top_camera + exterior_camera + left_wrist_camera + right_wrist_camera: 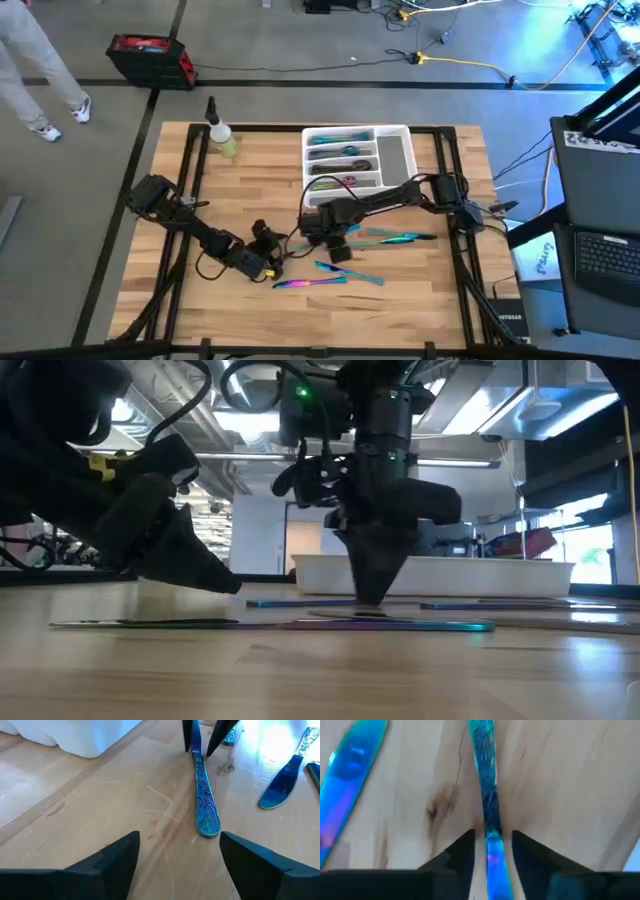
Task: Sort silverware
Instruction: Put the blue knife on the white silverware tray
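At the left of the table a spray bottle (219,133) stands near the back edge, apart from the work. In front of it the left gripper (262,243) sits low over the wood with its fingers (107,862) spread wide and nothing between them. It points at the patterned handle of a blue utensil (206,807), probably waiting its turn or watching the pick.

Toward the middle, the right gripper (338,243) points straight down with its tips at the tabletop. Its fingers (462,851) stand on either side of that utensil's shaft, closed in to the metal or very nearly. I judge it is pinching the piece to lift it, since a thin flat handle needs a grip from above.

Behind it sits the white tray (397,152), with at least four or five pieces already in its slots; the long side slot looks bare. Loose silverware (310,282) lies on the wood in front: I count roughly five pieces, though the arm may hide others.
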